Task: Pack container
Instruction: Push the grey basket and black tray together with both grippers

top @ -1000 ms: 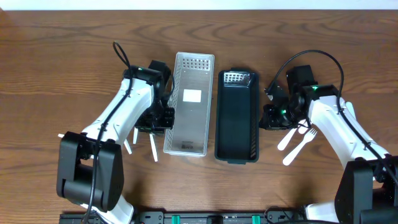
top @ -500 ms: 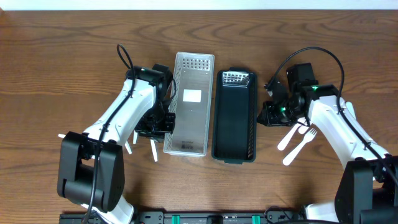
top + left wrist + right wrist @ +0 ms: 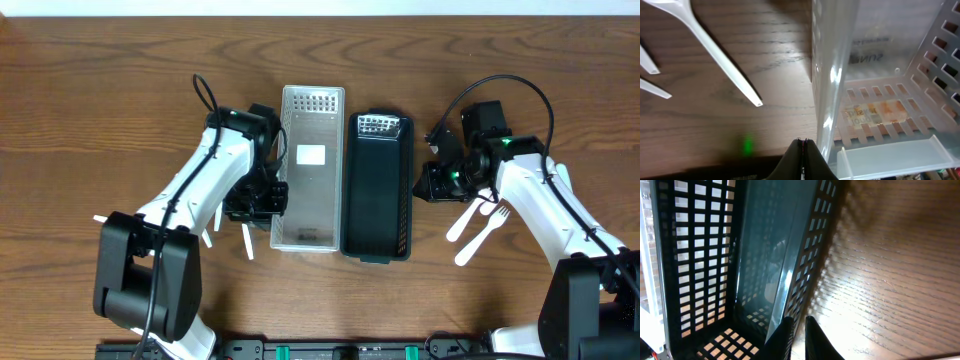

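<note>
A clear perforated basket [image 3: 310,215] and a black lattice basket [image 3: 378,200] lie side by side at the table's middle, touching along their length. My left gripper [image 3: 264,196] is shut and empty, pressed against the clear basket's left wall [image 3: 832,75]; its fingertips [image 3: 804,143] show in the left wrist view. My right gripper [image 3: 424,186] is shut but for a thin gap, empty, against the outside of the black basket's right wall [image 3: 810,270]; its fingertips [image 3: 797,322] rest by the rim.
White plastic cutlery lies on the wood: several pieces left of the clear basket [image 3: 246,240], three handles showing in the left wrist view [image 3: 725,60], and a spoon [image 3: 466,222] and fork [image 3: 486,230] to the right of the black basket.
The black basket has slid left and the clear basket's near end has swung right, closing the gap between them. The left gripper followed its basket inward.
</note>
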Available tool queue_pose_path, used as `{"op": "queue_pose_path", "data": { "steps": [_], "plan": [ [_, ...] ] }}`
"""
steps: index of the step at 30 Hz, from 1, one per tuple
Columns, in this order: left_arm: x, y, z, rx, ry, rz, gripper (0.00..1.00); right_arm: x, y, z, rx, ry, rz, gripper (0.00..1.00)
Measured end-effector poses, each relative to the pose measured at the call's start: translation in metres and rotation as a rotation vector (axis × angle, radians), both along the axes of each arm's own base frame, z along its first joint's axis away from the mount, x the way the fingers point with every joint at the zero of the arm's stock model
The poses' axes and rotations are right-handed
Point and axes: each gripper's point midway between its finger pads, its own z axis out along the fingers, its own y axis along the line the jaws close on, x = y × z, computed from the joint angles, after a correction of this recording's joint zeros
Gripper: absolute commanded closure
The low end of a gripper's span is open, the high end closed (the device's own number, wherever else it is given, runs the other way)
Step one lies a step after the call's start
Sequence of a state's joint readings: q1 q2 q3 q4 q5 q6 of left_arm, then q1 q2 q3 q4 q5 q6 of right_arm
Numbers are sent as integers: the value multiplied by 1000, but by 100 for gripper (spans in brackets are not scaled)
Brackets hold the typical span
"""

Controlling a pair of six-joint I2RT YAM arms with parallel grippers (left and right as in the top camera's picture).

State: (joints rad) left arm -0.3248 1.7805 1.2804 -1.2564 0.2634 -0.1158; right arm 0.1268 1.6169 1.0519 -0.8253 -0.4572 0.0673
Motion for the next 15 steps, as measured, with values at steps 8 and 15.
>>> {"op": "queue_pose_path", "data": {
  "steps": [8,15],
  "plan": [
    [-1,-6,-1,-3,-8,-26,94,0,0,0,-1,-1,-1,89],
    [5,-2,-1,-8,-22,-3,94,2,-1,0,-7,-7,-2,85]
  ]
}}
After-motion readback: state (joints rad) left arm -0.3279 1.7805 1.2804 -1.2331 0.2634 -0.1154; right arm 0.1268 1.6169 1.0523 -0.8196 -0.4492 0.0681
